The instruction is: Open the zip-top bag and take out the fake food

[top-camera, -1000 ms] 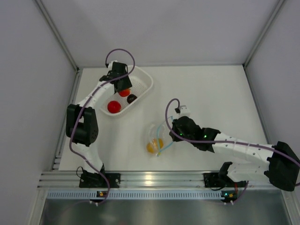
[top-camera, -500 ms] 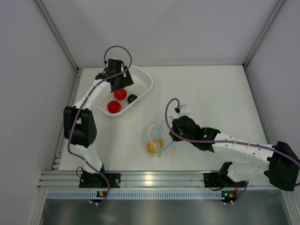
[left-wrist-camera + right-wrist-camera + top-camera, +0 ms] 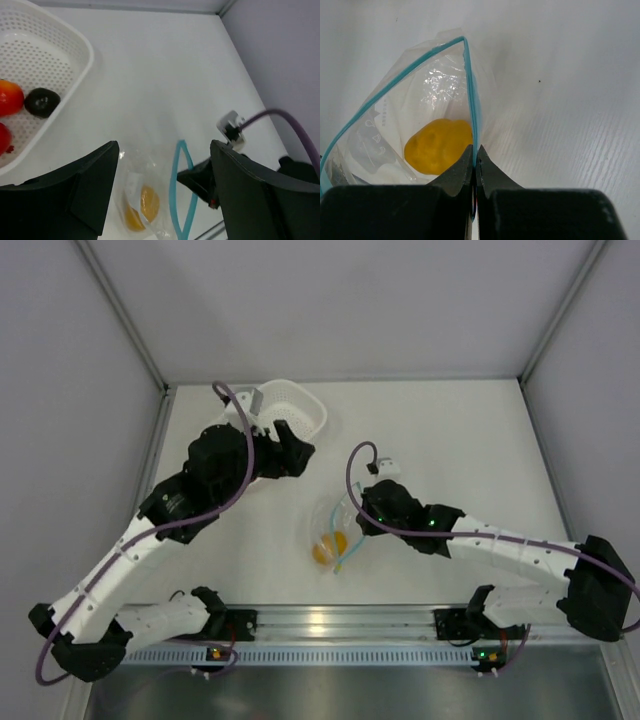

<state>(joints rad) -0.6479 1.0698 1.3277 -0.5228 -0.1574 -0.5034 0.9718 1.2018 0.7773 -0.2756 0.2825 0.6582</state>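
Observation:
The zip-top bag (image 3: 335, 532) lies on the table with its light blue zip strip (image 3: 468, 85) spread open. The yellow-orange piece (image 3: 438, 145) is inside it, also seen from the left wrist (image 3: 142, 202). My right gripper (image 3: 475, 156) is shut on the zip strip at the bag's right edge (image 3: 356, 520). My left gripper (image 3: 164, 150) is open and empty, above the table between basket and bag (image 3: 297, 453). The tomato (image 3: 8, 97), the dark piece (image 3: 42, 102) and an edge of the red ball (image 3: 2, 141) lie in the white basket (image 3: 75, 40).
In the top view the left arm covers most of the basket (image 3: 300, 405). Grey walls close the table at back, left and right. An aluminium rail (image 3: 330, 622) runs along the near edge by the arm bases.
My left arm has swung from over the basket toward the bag, with its gripper open. The tomato stays in the basket. My right gripper keeps its hold and has barely moved.

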